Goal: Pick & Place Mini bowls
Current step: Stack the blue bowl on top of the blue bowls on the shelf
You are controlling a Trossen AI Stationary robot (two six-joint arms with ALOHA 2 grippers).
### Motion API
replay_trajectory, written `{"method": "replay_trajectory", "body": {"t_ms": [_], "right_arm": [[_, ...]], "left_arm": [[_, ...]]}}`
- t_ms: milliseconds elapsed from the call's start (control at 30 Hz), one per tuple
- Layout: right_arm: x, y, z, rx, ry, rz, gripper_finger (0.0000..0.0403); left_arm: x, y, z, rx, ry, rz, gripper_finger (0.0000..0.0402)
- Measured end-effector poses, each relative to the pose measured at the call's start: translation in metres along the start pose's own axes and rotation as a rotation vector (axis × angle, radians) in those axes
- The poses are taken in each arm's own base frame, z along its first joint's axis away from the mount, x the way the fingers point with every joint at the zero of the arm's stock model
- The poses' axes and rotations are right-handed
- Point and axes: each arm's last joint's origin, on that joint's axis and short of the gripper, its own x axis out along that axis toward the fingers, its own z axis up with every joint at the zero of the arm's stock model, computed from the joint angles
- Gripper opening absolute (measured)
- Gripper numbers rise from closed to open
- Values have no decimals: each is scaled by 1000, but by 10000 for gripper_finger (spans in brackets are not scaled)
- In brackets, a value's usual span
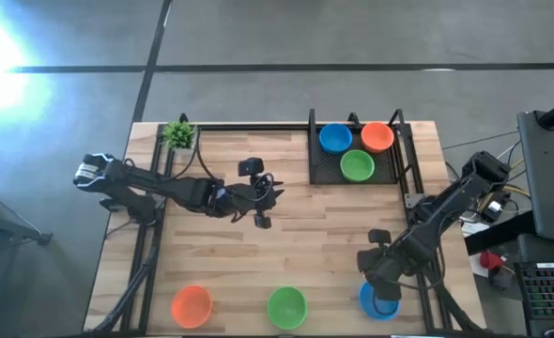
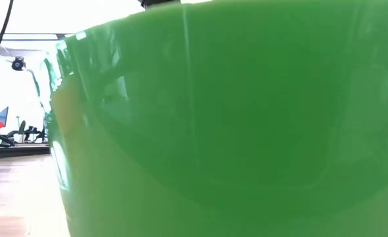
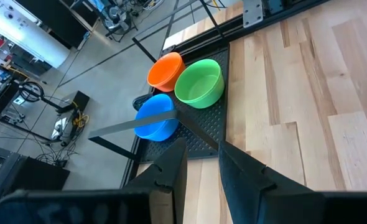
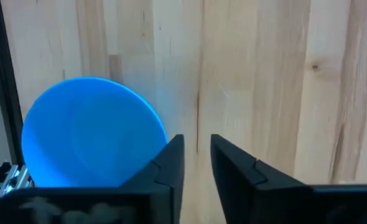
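The right gripper hovered over a blue mini bowl at the table's front right corner, fingers slightly apart and clamping nothing, apparently having just set it in line with the orange bowl and green bowl. The left gripper waited mid-table, fingers parted and empty. Three more bowls sat in the black tray.

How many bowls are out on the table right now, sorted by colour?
Orange bowls: 2
Green bowls: 2
Blue bowls: 2
Total: 6 bowls in view; any stacked inside others cannot be told apart.
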Motion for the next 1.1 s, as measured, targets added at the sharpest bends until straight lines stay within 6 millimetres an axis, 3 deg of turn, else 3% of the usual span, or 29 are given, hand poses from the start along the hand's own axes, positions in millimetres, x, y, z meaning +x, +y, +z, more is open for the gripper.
{"method": "replay_trajectory", "body": {"t_ms": [400,1100], "right_arm": [[17,6,-10,-37,-31,50,116],[49,-5,-26,-21,11,88,121]], "left_arm": [[0,0,0,26,2,0,92],[0,0,-1,48,7,1,92]]}}
